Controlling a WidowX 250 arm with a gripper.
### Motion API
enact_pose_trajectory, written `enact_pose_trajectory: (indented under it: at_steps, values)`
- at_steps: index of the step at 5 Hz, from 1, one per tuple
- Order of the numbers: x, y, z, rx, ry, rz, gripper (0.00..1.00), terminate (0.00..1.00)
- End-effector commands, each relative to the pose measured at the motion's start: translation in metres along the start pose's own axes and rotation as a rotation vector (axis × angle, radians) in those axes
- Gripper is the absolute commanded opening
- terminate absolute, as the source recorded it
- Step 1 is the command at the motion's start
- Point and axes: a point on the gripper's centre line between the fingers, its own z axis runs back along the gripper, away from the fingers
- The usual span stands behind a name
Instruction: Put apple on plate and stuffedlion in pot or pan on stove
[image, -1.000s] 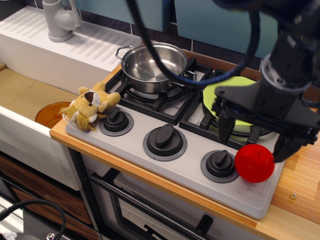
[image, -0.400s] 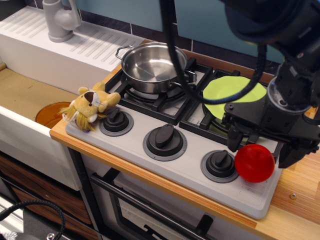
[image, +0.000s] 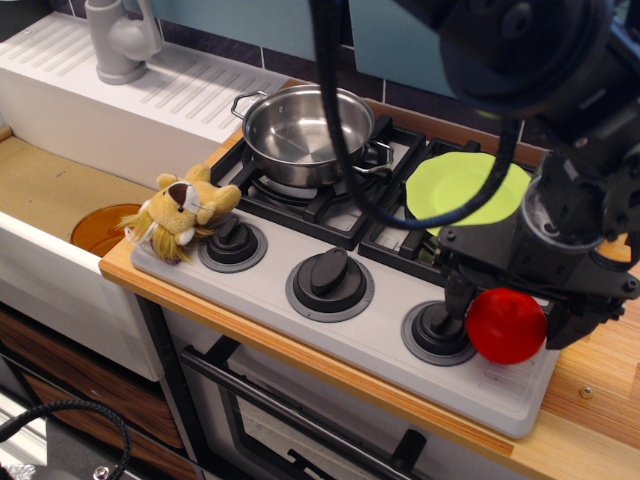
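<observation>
- One apple, glossy red, sits on the front right corner of the stove, touching or just beside the right-hand knob.
- One gripper, black, is down over the apple; one finger shows at the apple's left and a second at its right, so the jaws stand spread with the apple between them. Whether the pads press on it cannot be told.
- One plate, lime green, lies on the right burner's grate, its near edge hidden behind the arm.
- One pot of shiny steel stands on the left burner; two looped handles show, and nothing is seen inside.
- One stuffedlion lies on the stove's front left corner, against the left knob, its mane hanging over the edge.
- Three black knobs: left, middle, right.
- Two black grates, one per burner.
- One orange-brown disc lies in the sink to the left.
- One grey tap stands at the back on the ridged drainboard.
- One black cable loops down from the arm across the pot.
- One small screw shows in the wooden counter at the right.
- No brand, label or writing can be read anywhere.
</observation>
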Motion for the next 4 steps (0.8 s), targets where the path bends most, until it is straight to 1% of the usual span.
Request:
enact_pose_trajectory:
  at_steps: [1,2,3,4]
  values:
    - [0.003,-0.009,0.001,-0.034,-0.028,0.019,0.0,0.0]
    - [0.011,-0.011,0.014,-0.043,0.006,0.015,0.0,0.0]
    - [0.022,-0.01,0.045,-0.017,0.049,0.02,0.0,0.0]
    - [0.046,-0.003,0.08,0.013,0.095,0.013,0.0,0.0]
